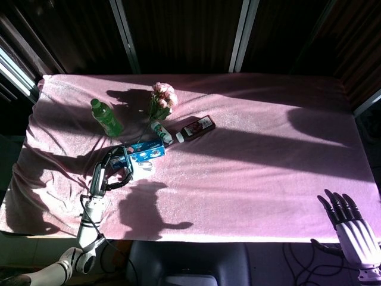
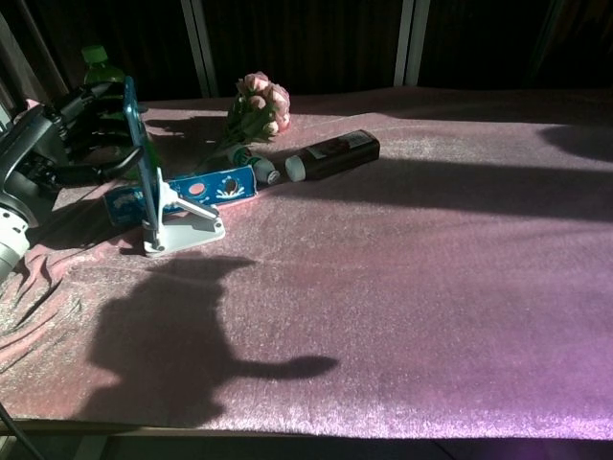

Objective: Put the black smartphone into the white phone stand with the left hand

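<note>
Blue box [image 2: 182, 195] behind white phone stand [image 2: 182, 228] — left hand [image 2: 67, 134] grips black smartphone [image 2: 140, 163].

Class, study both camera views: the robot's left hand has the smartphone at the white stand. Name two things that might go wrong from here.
1. The left hand holds the black smartphone upright at the small white phone stand; a sideways push might tip or slide the light-looking stand on the wrinkled pink cloth.
2. The blue rectangular box and green plastic bottle sit close behind; the fingers may knock them when releasing.
</note>
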{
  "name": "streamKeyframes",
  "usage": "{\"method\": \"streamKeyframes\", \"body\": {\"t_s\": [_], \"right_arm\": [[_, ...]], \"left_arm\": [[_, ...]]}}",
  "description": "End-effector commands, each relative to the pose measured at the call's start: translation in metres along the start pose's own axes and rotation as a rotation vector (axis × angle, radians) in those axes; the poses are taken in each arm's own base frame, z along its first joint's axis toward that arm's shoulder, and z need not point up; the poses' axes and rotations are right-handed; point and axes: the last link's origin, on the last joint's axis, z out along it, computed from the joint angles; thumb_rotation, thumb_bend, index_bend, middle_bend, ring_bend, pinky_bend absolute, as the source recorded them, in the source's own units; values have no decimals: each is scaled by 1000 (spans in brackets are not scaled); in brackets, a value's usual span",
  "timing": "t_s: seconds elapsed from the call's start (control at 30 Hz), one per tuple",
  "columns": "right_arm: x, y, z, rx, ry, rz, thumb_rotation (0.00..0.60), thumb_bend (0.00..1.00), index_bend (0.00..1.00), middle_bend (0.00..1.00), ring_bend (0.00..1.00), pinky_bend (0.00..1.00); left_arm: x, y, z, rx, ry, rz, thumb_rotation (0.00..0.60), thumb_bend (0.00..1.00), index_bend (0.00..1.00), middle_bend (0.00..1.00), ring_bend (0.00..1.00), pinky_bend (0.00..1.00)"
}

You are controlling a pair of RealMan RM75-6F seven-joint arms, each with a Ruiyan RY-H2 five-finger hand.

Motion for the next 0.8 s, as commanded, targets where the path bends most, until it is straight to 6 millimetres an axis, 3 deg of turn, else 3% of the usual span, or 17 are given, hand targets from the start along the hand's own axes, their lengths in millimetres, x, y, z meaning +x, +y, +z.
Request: {"method": "streamKeyframes", "body": {"t_s": [0.03, 0.8], "right_arm": [[0, 0, -2, 0, -1, 1, 600, 241, 0, 0, 0, 0], [-2, 0, -1, -1, -1, 1, 600, 241, 0, 0, 0, 0]], "left_arm": [[-4, -5, -1, 6, -17, -8, 600, 461, 843, 1000, 708, 259], [-5, -31, -1, 83, -57, -38, 600, 458, 841, 1000, 692, 247]]}}
